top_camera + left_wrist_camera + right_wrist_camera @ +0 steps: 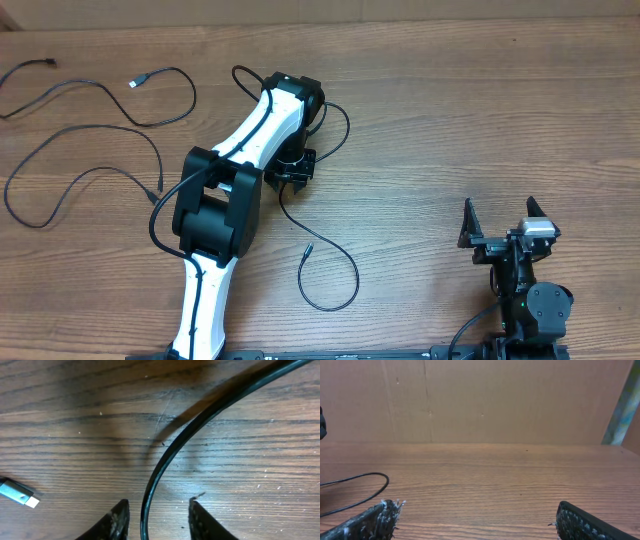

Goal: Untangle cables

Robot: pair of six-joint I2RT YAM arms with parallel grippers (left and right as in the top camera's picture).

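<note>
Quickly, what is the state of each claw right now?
Left claw: open, astride a thin black cable, not gripping it yet.
Right claw: open, holding nothing.

Black cables [165,456], silvery plug [17,493], brown wood-grain table [450,120]

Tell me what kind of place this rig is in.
Probably a lab or workshop test bench, not a home: a wood-grain table, a plain brown cardboard-like backdrop behind it, a left arm and right arm based at its edge, thin black cables laid loose.
</note>
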